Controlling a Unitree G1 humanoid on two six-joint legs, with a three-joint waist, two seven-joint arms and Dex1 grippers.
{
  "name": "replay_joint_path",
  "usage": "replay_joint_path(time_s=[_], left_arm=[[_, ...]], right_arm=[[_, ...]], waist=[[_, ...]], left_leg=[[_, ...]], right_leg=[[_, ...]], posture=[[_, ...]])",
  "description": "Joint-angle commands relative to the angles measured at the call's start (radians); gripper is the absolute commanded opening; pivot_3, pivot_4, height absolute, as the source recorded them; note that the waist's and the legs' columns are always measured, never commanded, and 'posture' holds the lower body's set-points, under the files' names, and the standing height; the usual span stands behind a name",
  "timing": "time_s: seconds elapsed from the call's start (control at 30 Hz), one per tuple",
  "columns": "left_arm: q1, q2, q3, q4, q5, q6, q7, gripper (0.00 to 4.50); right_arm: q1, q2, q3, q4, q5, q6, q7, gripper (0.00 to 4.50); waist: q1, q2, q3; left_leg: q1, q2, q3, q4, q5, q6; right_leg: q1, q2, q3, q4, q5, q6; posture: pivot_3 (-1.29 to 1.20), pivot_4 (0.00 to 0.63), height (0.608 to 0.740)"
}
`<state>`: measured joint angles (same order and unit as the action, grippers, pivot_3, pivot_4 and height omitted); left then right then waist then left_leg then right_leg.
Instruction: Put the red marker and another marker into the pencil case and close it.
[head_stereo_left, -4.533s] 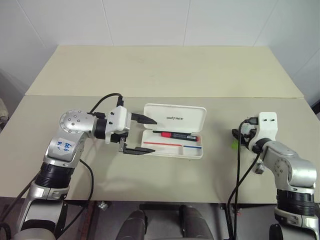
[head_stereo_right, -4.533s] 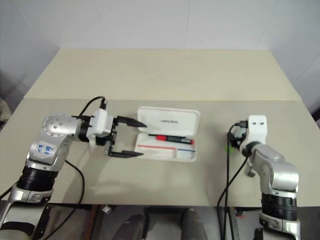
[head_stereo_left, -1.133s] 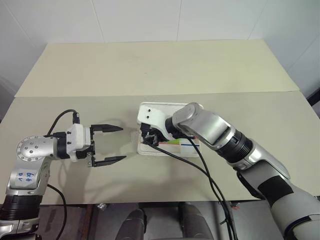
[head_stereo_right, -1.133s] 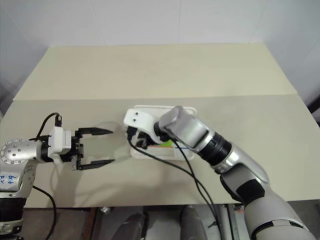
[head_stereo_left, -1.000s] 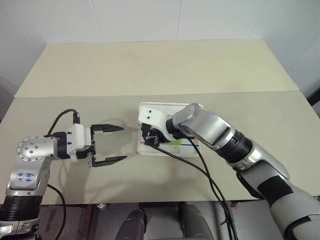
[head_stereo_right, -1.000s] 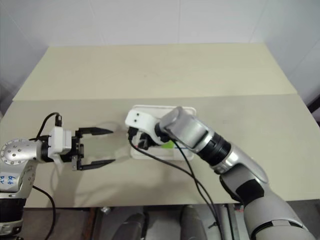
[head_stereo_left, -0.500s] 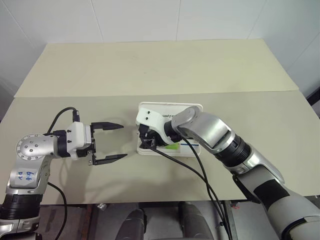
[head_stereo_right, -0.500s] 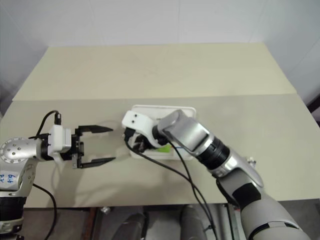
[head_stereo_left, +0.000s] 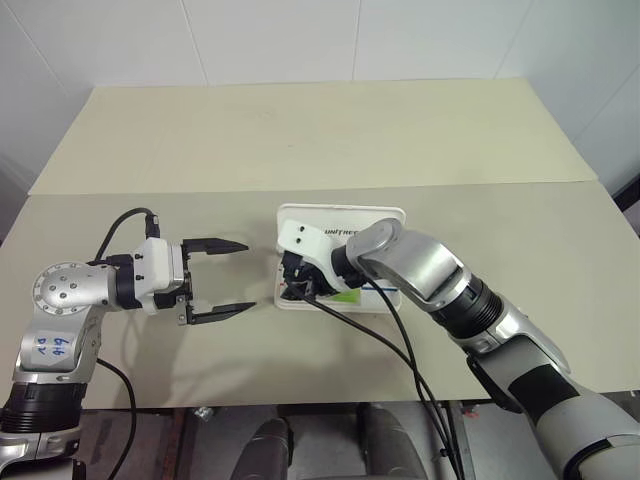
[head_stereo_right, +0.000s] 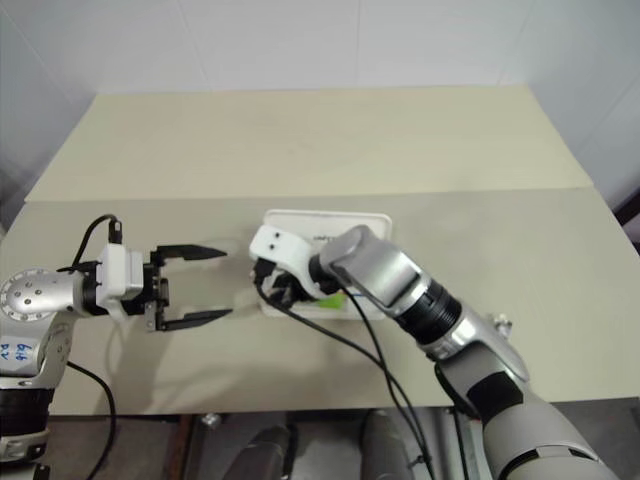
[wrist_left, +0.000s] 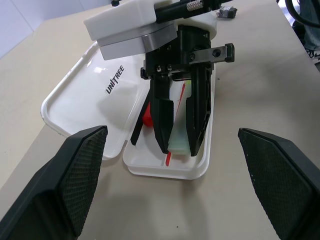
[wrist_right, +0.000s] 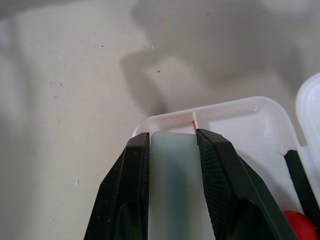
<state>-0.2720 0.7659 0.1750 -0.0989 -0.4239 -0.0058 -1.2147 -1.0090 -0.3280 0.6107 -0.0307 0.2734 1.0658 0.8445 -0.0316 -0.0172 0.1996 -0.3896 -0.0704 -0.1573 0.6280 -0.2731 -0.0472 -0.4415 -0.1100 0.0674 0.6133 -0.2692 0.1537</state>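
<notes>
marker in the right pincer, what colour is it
Pale yellow-green marker, clearest in the right wrist view, clamped between the right pincer's black fingers.

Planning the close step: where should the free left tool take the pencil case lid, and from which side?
Take the lid at its free long edge, the one away from the hinge. It lies folded flat on the table behind the tray, bare, with the UNITREE print up. The left tool stands open off the case's left end, so come from there and sweep the lid forward; the right tool holds the light green marker over the tray.
</notes>
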Motion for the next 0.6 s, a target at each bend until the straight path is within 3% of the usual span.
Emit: replay_joint_path(time_s=[0.03, 0.27, 0.5, 0.6], left_arm=[[-0.022, 0.011, -0.002, 0.006, 0.003, -0.01, 0.006, 4.5], [-0.03, 0.006, -0.011, 0.003, 0.003, -0.008, 0.01, 4.5], [-0.047, -0.002, -0.028, 0.012, 0.002, -0.013, 0.014, 4.5], [-0.053, -0.011, -0.032, 0.013, -0.011, -0.019, 0.009, 4.5]], right_arm=[[-0.002, -0.014, -0.025, -0.026, 0.002, -0.034, 0.033, 2.11], [0.008, -0.037, -0.041, -0.093, 0.027, -0.01, 0.06, 4.49], [0.016, -0.082, -0.074, -0.124, 0.034, -0.017, 0.074, 4.49], [0.04, -0.174, -0.125, -0.217, 0.089, -0.013, 0.142, 4.49]], waist=[[0.0, 0.0, 0.0], [0.0, 0.0, 0.0], [0.002, 0.0, 0.0], [0.004, 0.0, 0.0]], left_leg=[[0.0, 0.0, 0.0, 0.0, 0.0, 0.0], [0.0, 0.0, 0.0, 0.0, 0.0, 0.0], [0.0, 0.0, 0.0, 0.001, 0.0, 0.0], [0.0, 0.0, 0.0, 0.001, 0.0, 0.0]], right_leg=[[0.0, 0.0, 0.0, 0.0, 0.0, 0.0], [0.0, 0.0, 0.0, 0.0, 0.0, 0.0], [0.0, 0.0, 0.0, 0.001, 0.0, 0.0], [0.0, 0.0, 0.0, 0.001, 0.0, 0.0]], posture=[[0.0, 0.15, 0.74], [0.0, 0.15, 0.74], [0.0, 0.15, 0.74], [0.0, 0.15, 0.74]])
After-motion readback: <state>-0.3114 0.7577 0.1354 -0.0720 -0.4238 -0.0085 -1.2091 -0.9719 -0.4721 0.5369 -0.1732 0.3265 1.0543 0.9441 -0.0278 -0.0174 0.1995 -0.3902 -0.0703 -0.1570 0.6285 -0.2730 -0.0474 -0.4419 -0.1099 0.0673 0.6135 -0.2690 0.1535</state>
